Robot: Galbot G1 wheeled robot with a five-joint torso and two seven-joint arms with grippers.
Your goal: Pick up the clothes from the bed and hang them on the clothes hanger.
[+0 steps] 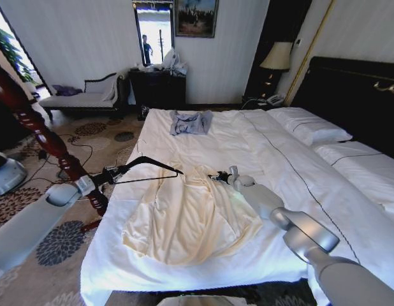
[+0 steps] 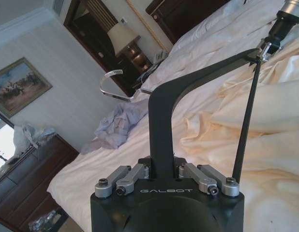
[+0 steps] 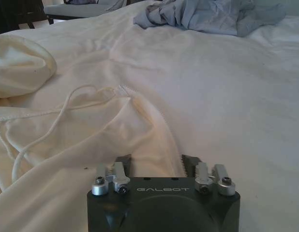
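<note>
Right claw (image 3: pixel 156 162) open at the clothes' (image 3: pixel 91 145) zipper edge.

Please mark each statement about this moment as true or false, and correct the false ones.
1. The left gripper is shut on the hanger. True.
2. The cream shirt already hangs on the hanger. False: it lies spread flat on the bed.
3. The right gripper is open, with the shirt's front edge between its fingers. True.
4. The grey-blue garment lies on top of the shirt. False: it lies apart from it, nearer the far end of the bed.
5. The hanger is held over the shirt's collar end. True.
6. The pillows are on the robot's left side of the bed. False: they are on the right, by the headboard.
</note>
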